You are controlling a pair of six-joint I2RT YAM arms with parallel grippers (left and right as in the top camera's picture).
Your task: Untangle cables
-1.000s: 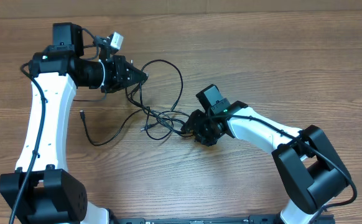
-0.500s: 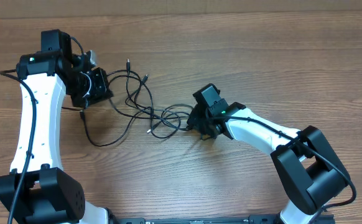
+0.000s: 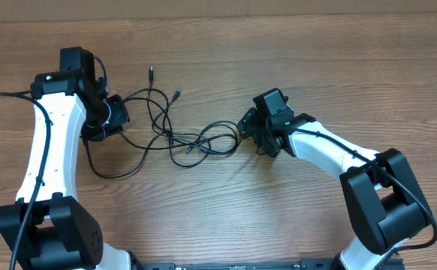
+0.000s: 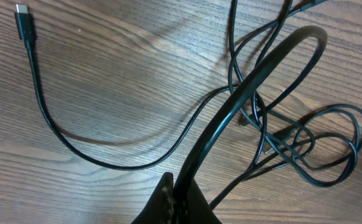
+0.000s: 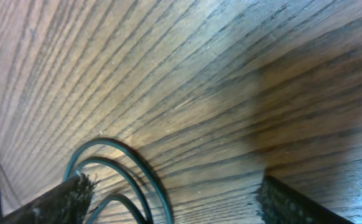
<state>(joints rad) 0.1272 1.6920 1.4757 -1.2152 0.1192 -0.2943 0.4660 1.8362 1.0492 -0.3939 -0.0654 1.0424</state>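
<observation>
Thin black cables [image 3: 181, 139] lie in a loose tangle mid-table, their overlapping loops [image 4: 305, 146] crossing each other. Two plug ends [image 3: 152, 73] point toward the far side, and a silver-tipped plug [image 4: 23, 17] rests on the wood. My left gripper [image 3: 118, 114] sits left of the tangle, and in the left wrist view this gripper [image 4: 182, 200] is shut on one cable strand [image 4: 255, 78] that arches up from the jaws. My right gripper [image 3: 250, 133] is at the tangle's right end. In the right wrist view it [image 5: 175, 205] stands open, with cable loops [image 5: 122, 165] lying next to its left finger [image 5: 50, 202].
The wooden table [image 3: 293, 60] spreads all round the tangle. A long cable run [image 3: 113, 171] curves along the table below the left arm. Thicker robot wiring [image 3: 12, 94] hangs off the left arm.
The right gripper has opened, let go of the cables and drawn back to the right. The left gripper has moved well to the left and lower with its strand, and the tangle has spread wider.
</observation>
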